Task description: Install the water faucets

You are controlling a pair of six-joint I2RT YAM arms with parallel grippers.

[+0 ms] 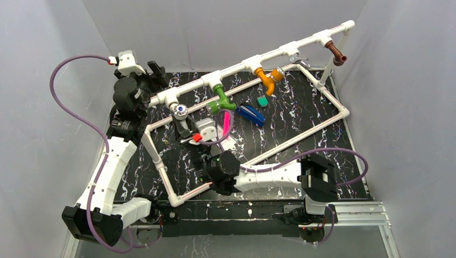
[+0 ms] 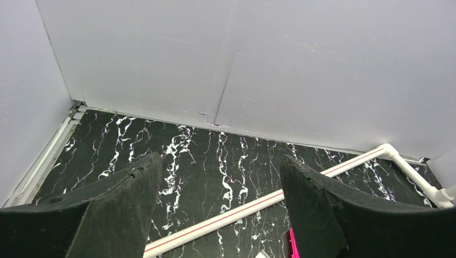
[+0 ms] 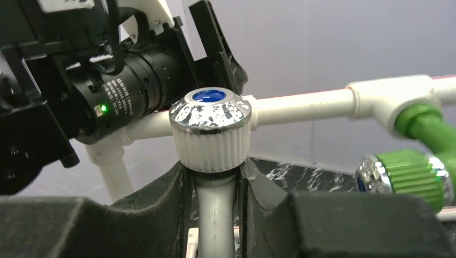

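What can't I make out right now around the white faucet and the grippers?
- Right wrist: the white faucet's spout and its joint with the pipe frame are hidden behind its knob and the right gripper, which is clamped on its stem.
- Top external: that joint is too small to judge.
- Left wrist: the open left gripper frames no faucet; all lie outside this view.
- Top external: the small green piece is too small to identify.

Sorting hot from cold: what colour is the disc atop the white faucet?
Blue, on the white faucet; best in right wrist view.
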